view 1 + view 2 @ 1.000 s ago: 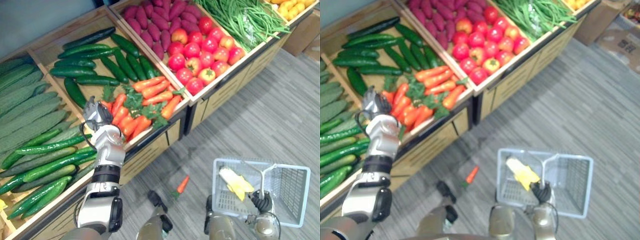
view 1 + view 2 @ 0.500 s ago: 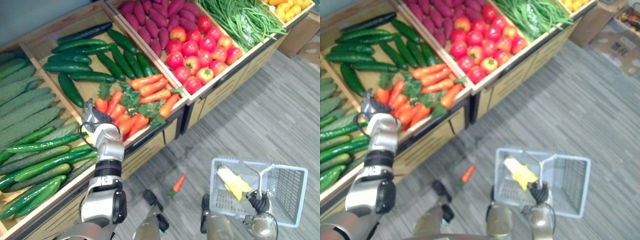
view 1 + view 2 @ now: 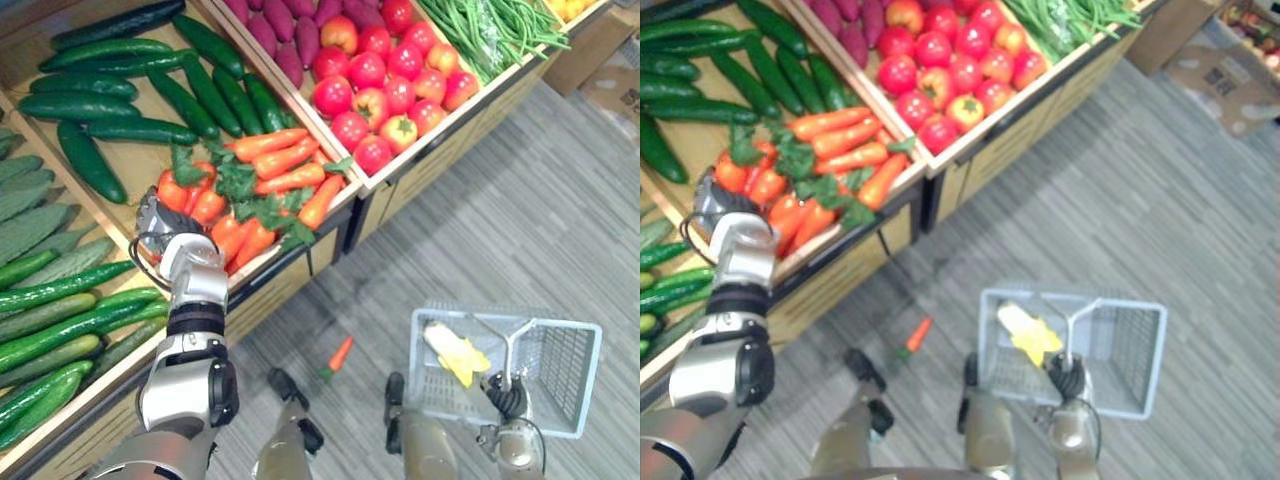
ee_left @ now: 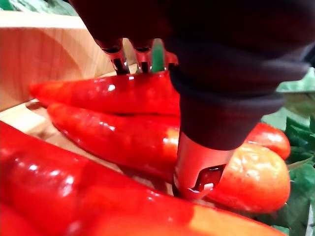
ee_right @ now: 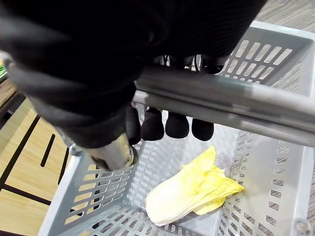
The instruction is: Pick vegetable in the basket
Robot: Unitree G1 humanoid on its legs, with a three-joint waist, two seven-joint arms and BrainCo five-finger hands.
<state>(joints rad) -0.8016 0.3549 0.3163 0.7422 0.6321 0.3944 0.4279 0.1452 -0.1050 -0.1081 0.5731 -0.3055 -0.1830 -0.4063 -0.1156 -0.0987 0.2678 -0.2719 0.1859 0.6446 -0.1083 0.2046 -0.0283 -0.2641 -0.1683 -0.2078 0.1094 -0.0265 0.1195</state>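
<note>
Your left hand (image 3: 160, 225) is down on the heap of orange carrots (image 3: 272, 180) with green leafy tops, at the heap's near-left edge, close to the front lip of the slanted wooden display stand (image 3: 265, 295). In the left wrist view the hand lies right on the glossy carrots, touching them, but you cannot tell whether it has closed on one.

Your right hand (image 5: 167, 125) is wrapped round the grey handle bar (image 5: 221, 103) of the pale grey slotted plastic basket (image 3: 570, 370), fingers curled under it. The basket hangs low over the grey plank-pattern floor (image 3: 500, 220), well apart from the stand. Inside it, towards the side nearer the stand, lies a pale yellow leafy vegetable (image 5: 192, 191).

One small loose carrot (image 3: 339, 354) lies on the floor between the stand and the basket.

The carrots share a compartment with dark green smooth cucumbers (image 3: 110, 105) behind them. To your left are long bright green cucumbers (image 3: 60, 320) and paler bumpy green gourds (image 3: 25, 200). To your right, across a wooden divider, are red tomatoes (image 3: 380, 90), purple sweet potatoes (image 3: 270, 25) beyond them, and a bundle of green beans (image 3: 490, 30) further right.

A brown cardboard box (image 3: 1215, 70) stands on the floor past the stand's far right end. It bears dark print, too small for you to read.
</note>
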